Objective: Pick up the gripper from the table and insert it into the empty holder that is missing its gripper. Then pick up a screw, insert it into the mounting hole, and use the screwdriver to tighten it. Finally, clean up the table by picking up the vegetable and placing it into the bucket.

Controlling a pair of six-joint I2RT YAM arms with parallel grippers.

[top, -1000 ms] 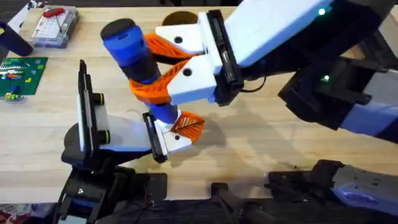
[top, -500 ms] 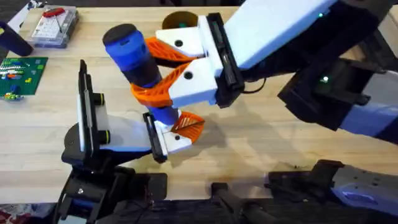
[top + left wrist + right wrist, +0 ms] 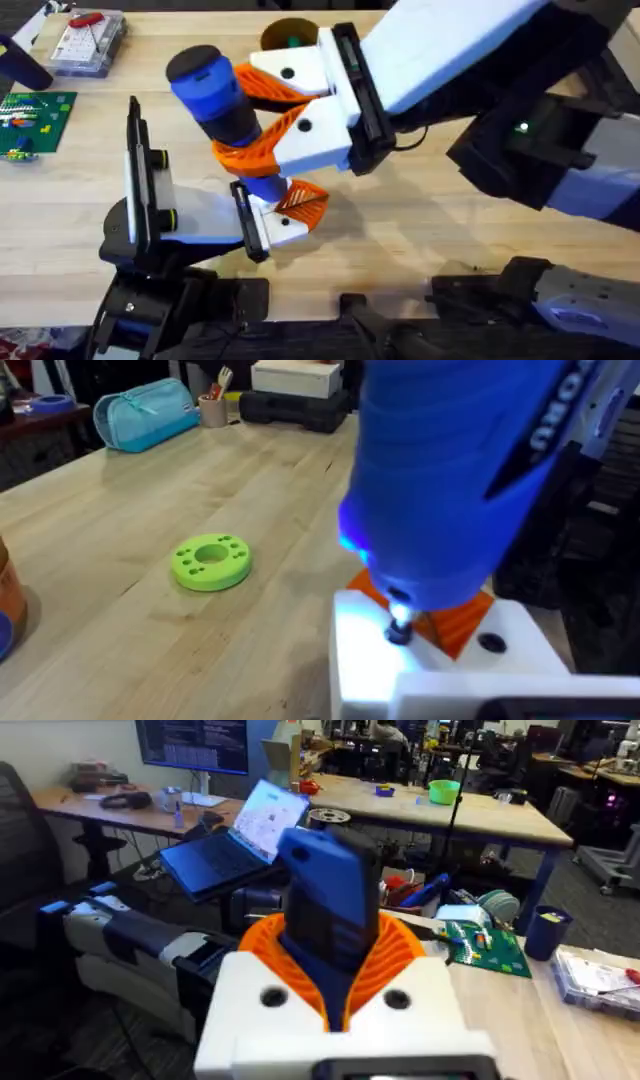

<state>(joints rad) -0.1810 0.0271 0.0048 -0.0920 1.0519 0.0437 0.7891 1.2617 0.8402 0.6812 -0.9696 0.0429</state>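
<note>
Overhead, the right pincer [image 3: 262, 118] clamps the screwdriver [image 3: 222, 100] (tilted); left pincer's [image 3: 290, 205] spread unclear.

I work in a robotics or electronics lab, at a pale wooden bench [image 3: 420, 230]. At about ten o'clock on it lie a green circuit board [image 3: 35, 120] and a clear parts box [image 3: 90, 42]. From my right wrist I see an open laptop [image 3: 245, 840], a large monitor [image 3: 195, 742], and further long tables [image 3: 480, 810] crowded with equipment. My left wrist shows a teal pouch [image 3: 145, 415] and a pen cup [image 3: 212, 408].
</note>
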